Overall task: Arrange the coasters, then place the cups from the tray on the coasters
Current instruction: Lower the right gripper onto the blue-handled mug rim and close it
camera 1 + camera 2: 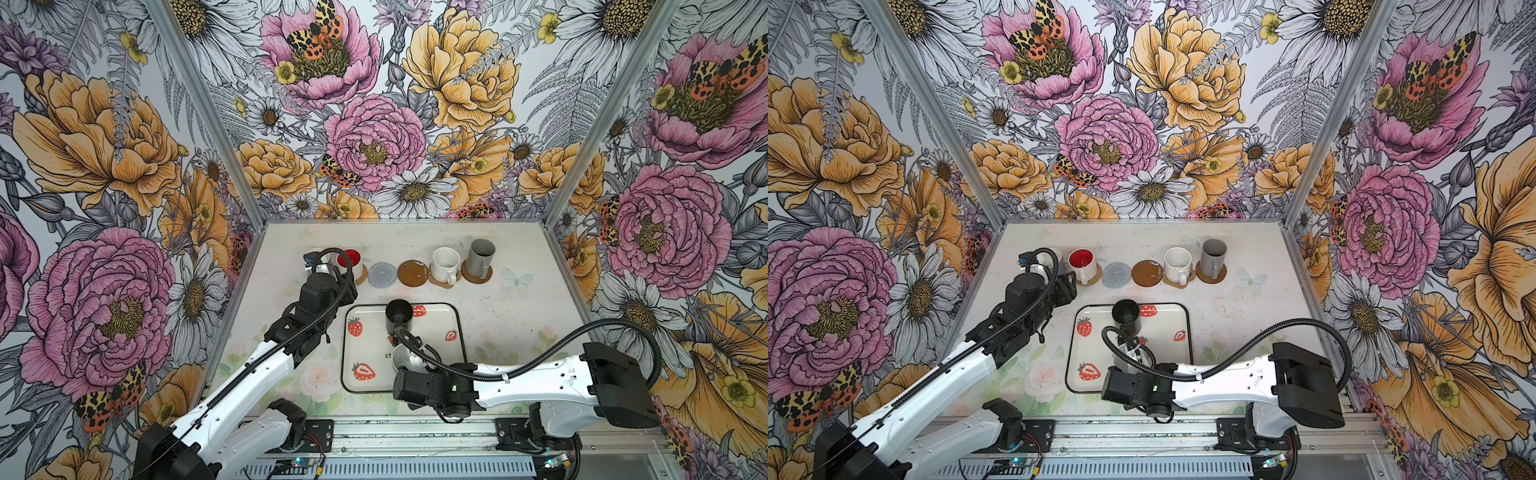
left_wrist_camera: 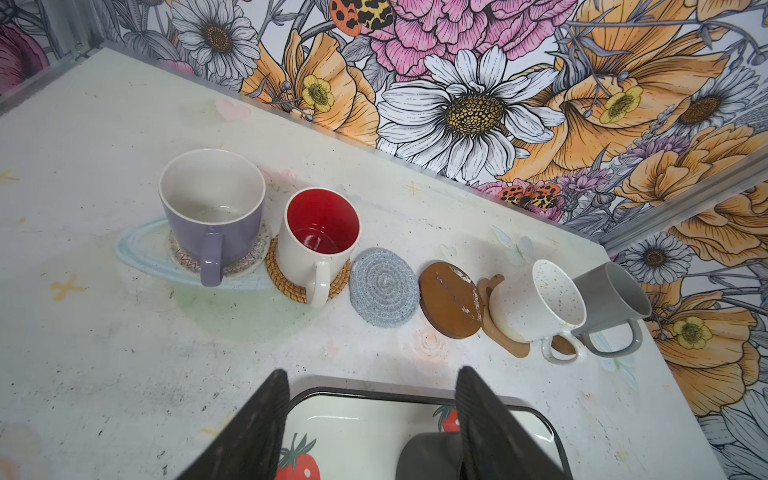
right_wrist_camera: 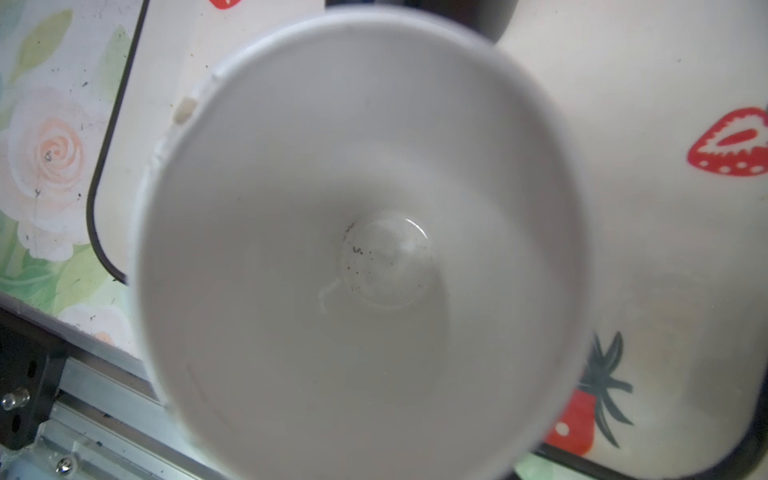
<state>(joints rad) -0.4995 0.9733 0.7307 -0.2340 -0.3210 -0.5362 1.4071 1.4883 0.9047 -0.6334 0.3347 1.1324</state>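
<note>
At the back runs a row of coasters. The lilac cup, red-inside cup, speckled cup and tall grey cup each stand on one. The grey spiral coaster and a brown disc are bare. On the strawberry tray stand a black cup and a pale cup. My right gripper is over the pale cup; its inside fills the right wrist view and hides the fingers. My left gripper hangs open above the tray's far left corner, holding nothing.
Flowered walls close in the back and both sides. The left arm partly hides the lilac cup in both top views. A metal rail runs along the table's front edge, where both arms are mounted.
</note>
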